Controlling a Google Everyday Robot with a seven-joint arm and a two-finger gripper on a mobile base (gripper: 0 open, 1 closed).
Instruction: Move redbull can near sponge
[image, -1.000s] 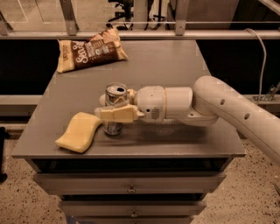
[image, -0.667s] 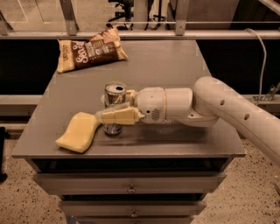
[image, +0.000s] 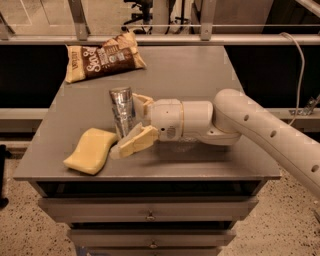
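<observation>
One tool (image: 126, 125) is open around the tilted redbull can (image: 121, 102) beside the sponge (image: 90, 150); can markings unreadable.

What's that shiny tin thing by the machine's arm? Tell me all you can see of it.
It is the redbull can: slim, tall, silver-grey metal with faint bluish markings and a bright top. It is roughly upright at the front half of the grey table. The gripper is open around it, one cream finger behind, one across its lower front, hiding its base. The yellow sponge lies close beside it, not touching.
</observation>
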